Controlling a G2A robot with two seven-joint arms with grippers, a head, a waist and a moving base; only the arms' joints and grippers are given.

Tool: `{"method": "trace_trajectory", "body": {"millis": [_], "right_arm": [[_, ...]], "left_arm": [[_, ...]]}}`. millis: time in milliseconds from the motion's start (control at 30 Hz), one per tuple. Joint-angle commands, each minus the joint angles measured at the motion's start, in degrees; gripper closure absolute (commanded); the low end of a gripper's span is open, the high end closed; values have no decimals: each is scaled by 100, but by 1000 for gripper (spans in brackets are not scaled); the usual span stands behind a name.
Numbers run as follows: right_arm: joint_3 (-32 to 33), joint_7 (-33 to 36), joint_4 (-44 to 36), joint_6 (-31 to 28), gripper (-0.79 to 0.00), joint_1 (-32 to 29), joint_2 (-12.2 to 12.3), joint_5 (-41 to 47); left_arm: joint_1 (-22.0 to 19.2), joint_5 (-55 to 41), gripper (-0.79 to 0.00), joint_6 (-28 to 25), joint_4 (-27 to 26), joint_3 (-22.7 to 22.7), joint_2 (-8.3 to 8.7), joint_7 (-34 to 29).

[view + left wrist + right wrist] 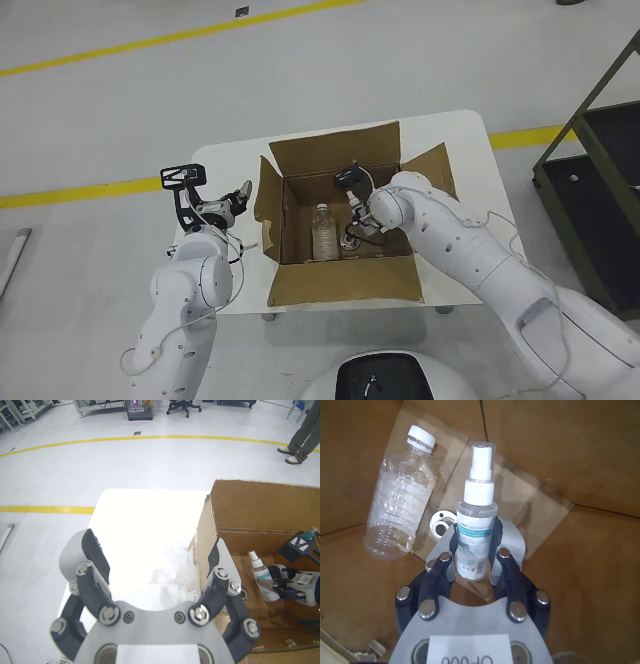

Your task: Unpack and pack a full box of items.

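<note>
Since the right gripper (476, 530) is opening its fingers around the lower body of the spray bottle (476, 510), deep inside the cardboard box (345, 282), the step in hand looks like a set-down, though a lift-out cannot be ruled out. Either way the travel should be straight and vertical. The box walls and raised flaps stand close around the wrist, an empty water bottle (397, 500) lies just left of the spray bottle, and a metal flange (439, 526) sits on the box floor beside the fingers. The fingers are low on a smooth round body, so any swing could let it pivot. The left gripper (155, 547), fingers wide apart and holding nothing, hangs over the white counter (140, 520) left of the box. The spray bottle is slim, clear and cylindrical, with a white pump head under a clear cap and a white-and-teal label. Whether it touches the box floor I cannot tell.
</note>
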Motion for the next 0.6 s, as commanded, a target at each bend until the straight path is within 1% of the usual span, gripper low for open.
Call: {"method": "trace_trajectory", "body": {"millis": [0,67,100,133,167,200,233,267,333,400,500,533,567], "right_arm": [[75,-13,-69,-6,-369,-5,17,5],[222,-41,-241,-11,-385,-26,57,58],[305,-39,-363,-23,-465,-44,87,59],[400,-47,-523,-48,-563,-66,124,48],[516,-53,-696,-78,-566,-116,169,54],[677,-129,-959,-136,-548,-169,222,80],[833,-155,-1211,-199,-489,-259,286,54],[1035,-198,-1528,-243,-400,-373,359,35],[1532,-319,-2383,-358,-320,-743,524,8],[2141,-495,-3380,-491,-240,-1258,709,-179],[3101,-812,-4810,-799,-25,-2197,938,-382],[3415,-942,-5202,-891,0,-2490,1000,-519],[3676,-1027,-5513,-949,0,-2770,1051,-654]], "left_arm": [[0,0,-785,0,0,0,0,0],[0,0,-785,0,0,0,0,0],[0,0,-785,0,0,0,0,0],[0,0,-785,0,0,0,0,0],[0,0,-785,0,0,0,0,0],[0,0,-785,0,0,0,0,0],[0,0,-785,0,0,0,0,0],[0,0,-785,0,0,0,0,0],[0,0,-785,0,0,0,0,0],[0,0,-785,0,0,0,0,0],[0,0,-785,0,0,0,0,0],[0,0,-785,0,0,0,0,0],[0,0,-785,0,0,0,0,0]]}}
